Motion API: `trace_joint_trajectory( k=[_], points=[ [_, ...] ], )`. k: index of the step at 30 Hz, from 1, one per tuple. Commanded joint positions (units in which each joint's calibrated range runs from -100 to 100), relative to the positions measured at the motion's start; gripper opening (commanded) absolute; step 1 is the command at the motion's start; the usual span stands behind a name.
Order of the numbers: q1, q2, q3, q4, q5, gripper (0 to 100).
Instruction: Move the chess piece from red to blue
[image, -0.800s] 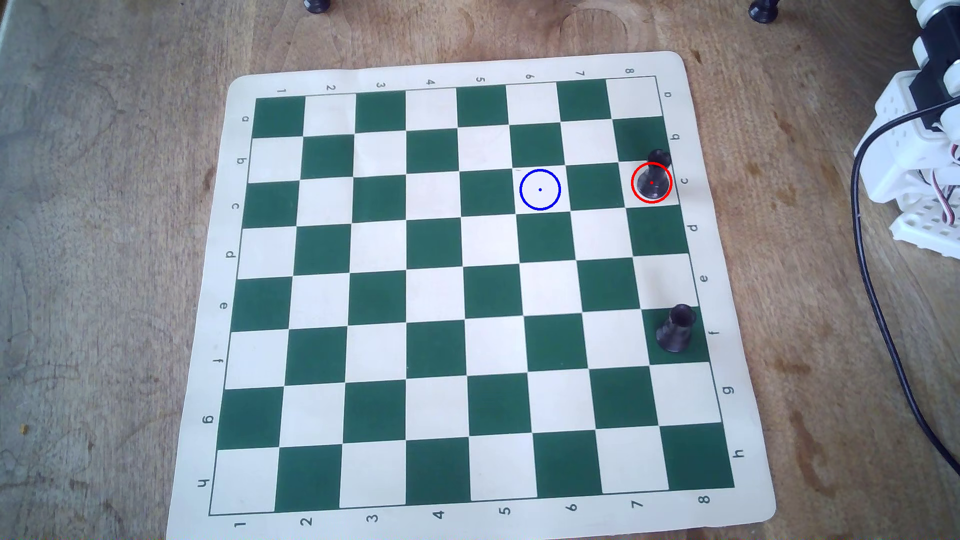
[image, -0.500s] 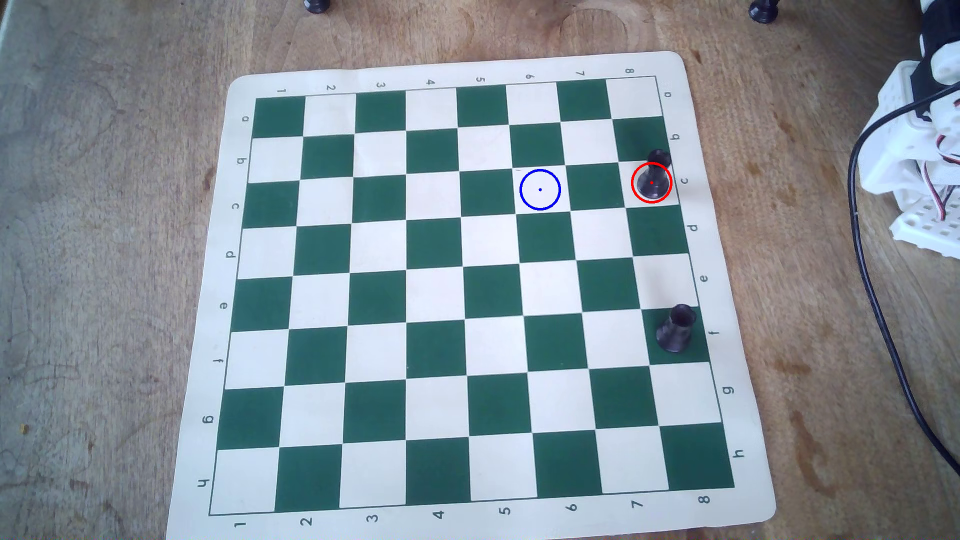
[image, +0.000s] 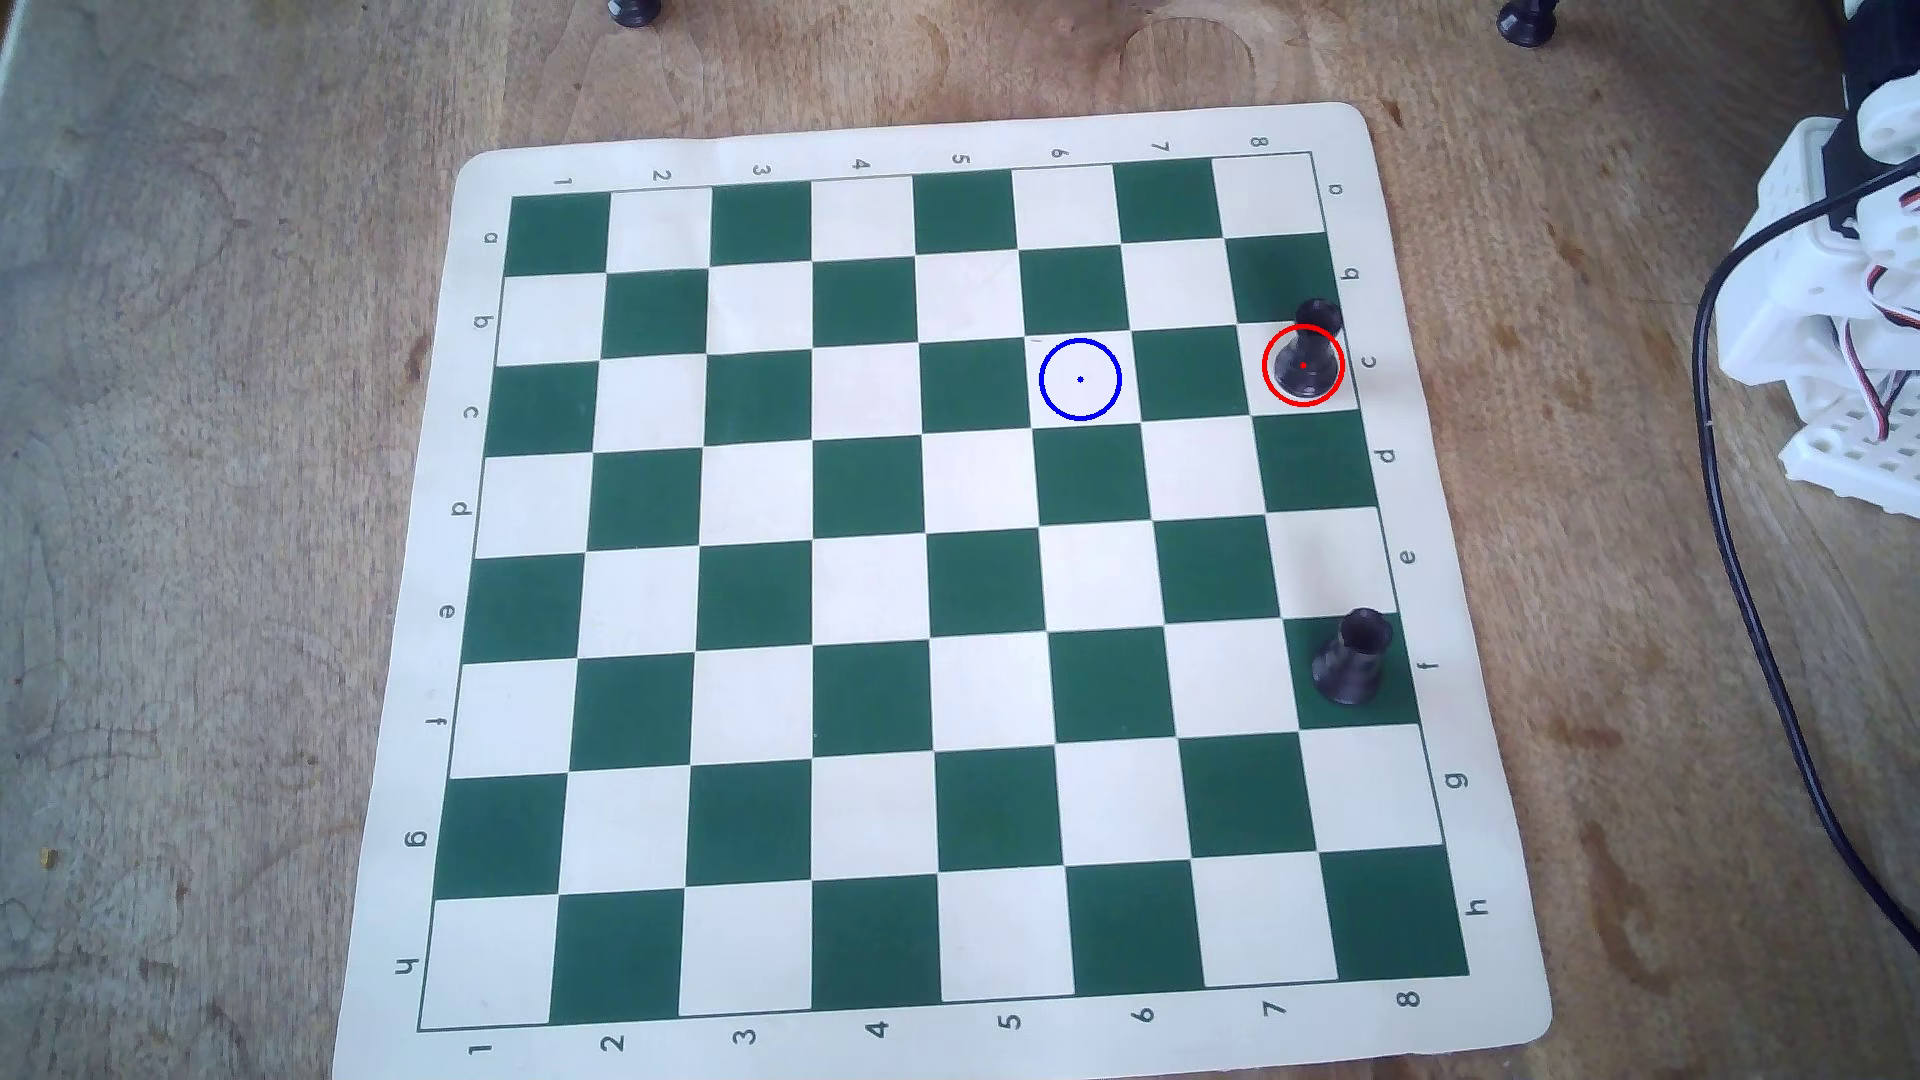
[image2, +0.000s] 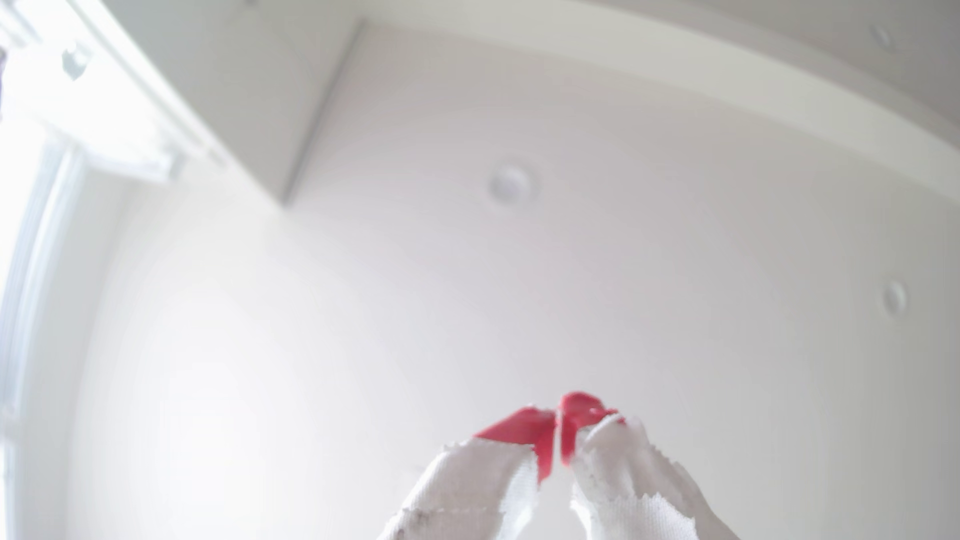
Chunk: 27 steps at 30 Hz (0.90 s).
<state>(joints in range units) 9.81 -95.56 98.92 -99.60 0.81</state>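
I read the job as barely begun. The chess piece (image: 1306, 358) stands upright on the red ring (image: 1268, 348), on a pale square by the board's right edge, near the counter's far right corner in the overhead view. The blue ring (image: 1043, 363), two squares to the left along that row, is empty. In the wrist view my tool (image2: 558, 413) points up at a ceiling, its red-tipped ends pressed together with nothing between them. Only part of the white arm (image: 1829, 312) shows, off the board at the counter's right edge. Reaching, gripping, carrying and setting down all remain. The stouter black piece (image: 1351, 656) nearer along that edge should stay put.
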Motion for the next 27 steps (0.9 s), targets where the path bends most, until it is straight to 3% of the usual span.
trace_joint_trajectory(
  k=[1, 11, 13, 17, 21, 27],
  points=[
    [0.4, -0.2, 0.99, -0.15, 0.15, 0],
    [0.24, -0.28, 0.99, 1.4, -0.15, 0],
    [0.16, -0.28, 0.99, 8.94, 0.15, 1],
    [0.4, -0.28, 1.08, 25.73, 1.76, 17],
    [0.79, 0.23, 1.08, 41.45, 3.27, 21],
    [4.78, 13.56, -0.73, 49.64, 2.54, 28]
  ],
)
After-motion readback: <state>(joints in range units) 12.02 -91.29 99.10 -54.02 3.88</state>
